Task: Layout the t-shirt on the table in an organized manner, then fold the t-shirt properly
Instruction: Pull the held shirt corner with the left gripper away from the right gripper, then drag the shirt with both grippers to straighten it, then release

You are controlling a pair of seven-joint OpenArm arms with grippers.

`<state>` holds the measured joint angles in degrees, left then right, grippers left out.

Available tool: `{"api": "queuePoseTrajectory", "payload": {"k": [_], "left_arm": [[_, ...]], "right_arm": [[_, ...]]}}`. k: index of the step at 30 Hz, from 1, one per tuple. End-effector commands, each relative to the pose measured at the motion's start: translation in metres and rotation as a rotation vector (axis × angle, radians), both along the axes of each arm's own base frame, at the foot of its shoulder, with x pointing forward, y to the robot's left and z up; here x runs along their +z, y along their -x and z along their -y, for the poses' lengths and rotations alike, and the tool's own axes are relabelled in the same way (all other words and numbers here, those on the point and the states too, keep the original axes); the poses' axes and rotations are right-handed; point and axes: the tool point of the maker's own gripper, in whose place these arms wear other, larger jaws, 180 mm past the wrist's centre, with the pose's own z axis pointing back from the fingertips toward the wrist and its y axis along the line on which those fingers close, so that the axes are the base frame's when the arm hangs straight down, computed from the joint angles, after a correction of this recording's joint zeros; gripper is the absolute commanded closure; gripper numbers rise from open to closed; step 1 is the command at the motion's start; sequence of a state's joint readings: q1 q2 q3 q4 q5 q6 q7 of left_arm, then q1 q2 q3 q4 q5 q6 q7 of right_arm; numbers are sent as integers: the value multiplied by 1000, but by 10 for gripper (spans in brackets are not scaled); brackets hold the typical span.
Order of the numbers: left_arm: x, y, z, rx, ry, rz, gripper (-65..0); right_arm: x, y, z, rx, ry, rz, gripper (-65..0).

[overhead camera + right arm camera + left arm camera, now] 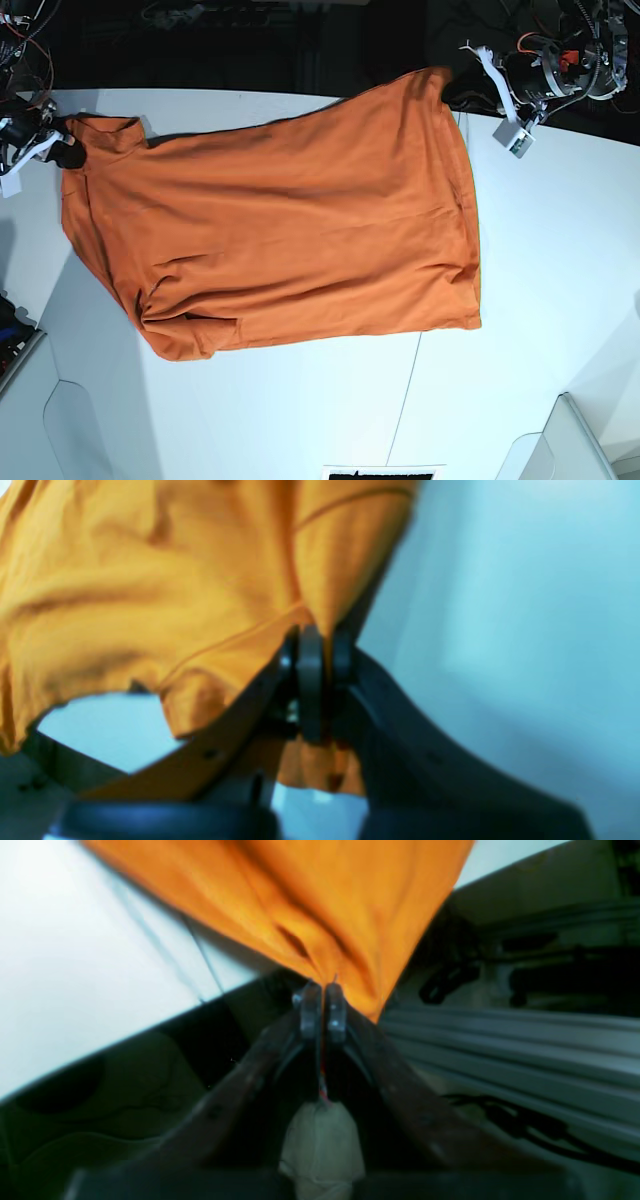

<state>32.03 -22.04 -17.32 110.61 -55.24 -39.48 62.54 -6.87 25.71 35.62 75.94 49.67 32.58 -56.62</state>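
Cloth fills our left wrist view: the t-shirt [320,905] hangs from twelve o'clock down to the left gripper [323,990], whose jaws are pressed together on a gathered corner of it. The table [75,970] shows white at nine o'clock.

From the right wrist we see the right gripper [320,645] pinching a seamed edge of the t-shirt [150,580], with orange folds spreading toward ten o'clock.

From the base we see the t-shirt [280,240] stretched across the table [560,300], pulled toward one o'clock by the left gripper [452,85] and toward ten o'clock by the right gripper [68,150].
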Motion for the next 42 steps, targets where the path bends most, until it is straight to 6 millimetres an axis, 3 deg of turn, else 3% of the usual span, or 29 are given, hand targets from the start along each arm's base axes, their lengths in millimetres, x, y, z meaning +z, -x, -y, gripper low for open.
{"api": "queuePoseTrajectory", "payload": {"k": [1,9,16,19,25,29,34,35,36,38,40,42], "left_arm": [[12,-3,0,-13,4,41,0],[25,-9,-4,8,12,88,0],[41,-44,-4,25,27,198,0],[37,-59,-7,41,37,206,0],[10,-92,-15,85,45,178,0],[4,-109,-23,113,47,170,0],[-8,-112,-31,138,41,136,0],[-10,-111,-32,141,40,129,0],[-11,-111,-32,142,40,126,0],[-13,-108,-32,136,33,111,-117],[-14,-105,-33,133,34,96,-207],[-13,-101,-33,138,58,84,-222]], "right_arm": [[19,-11,12,-2,30,60,0],[55,-33,35,7,97,159,0],[86,-80,37,9,141,273,0],[90,-97,33,19,142,294,0],[83,-129,10,61,142,307,0],[71,-145,-8,85,150,294,0],[52,-148,-23,85,144,250,0],[48,-147,-25,87,150,239,-21],[44,-145,-25,85,154,224,-92],[42,-142,-23,75,154,209,-216],[44,-142,-18,55,152,214,-255],[51,-142,-8,22,136,233,-255]]}}
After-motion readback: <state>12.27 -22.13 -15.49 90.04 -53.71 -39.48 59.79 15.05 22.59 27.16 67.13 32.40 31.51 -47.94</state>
